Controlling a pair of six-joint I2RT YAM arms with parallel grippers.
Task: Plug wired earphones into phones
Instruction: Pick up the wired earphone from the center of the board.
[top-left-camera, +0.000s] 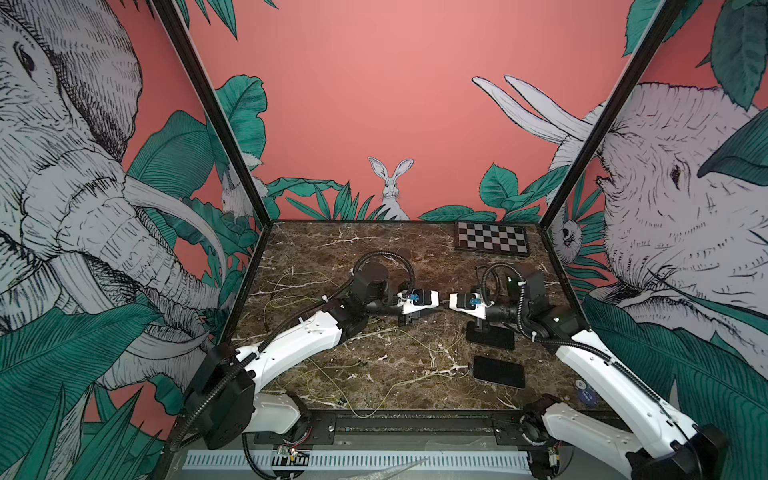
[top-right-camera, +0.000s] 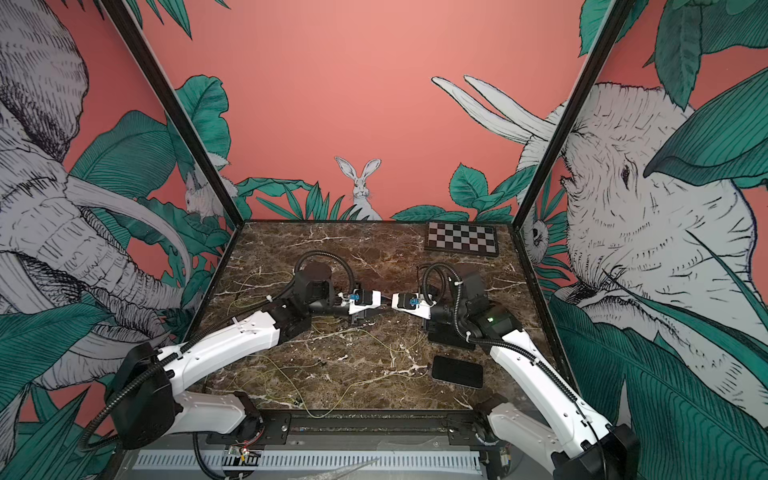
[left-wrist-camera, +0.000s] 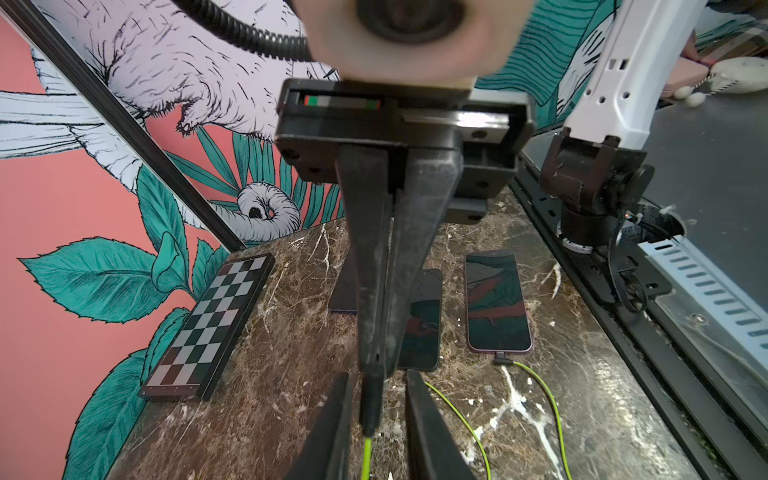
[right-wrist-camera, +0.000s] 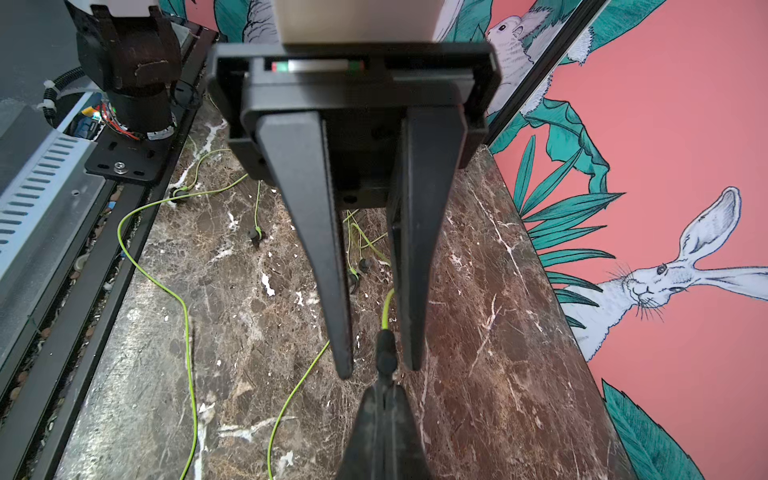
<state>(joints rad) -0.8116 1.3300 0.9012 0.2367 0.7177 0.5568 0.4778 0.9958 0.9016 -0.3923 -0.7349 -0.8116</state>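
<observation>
right tool (left-wrist-camera: 375, 368) clenched on the dark plug (left-wrist-camera: 370, 405) above the tabletop (left-wrist-camera: 257, 399); left tool (right-wrist-camera: 379, 369) parted around it. earphone cord (right-wrist-camera: 189, 332) looks limp and light, so pinch the stiff plug body; phones (left-wrist-camera: 497, 303) lie flat nearby, likely to slide

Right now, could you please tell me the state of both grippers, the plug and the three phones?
right gripper: shut on the plug.
left gripper: open, fingers either side of the plug.
plug: held in the air, not in any phone.
front phone: flat, earphone cord plugged in.
middle phone: flat, port end partly hidden.
back phone: flat, mostly hidden behind the right gripper.
</observation>
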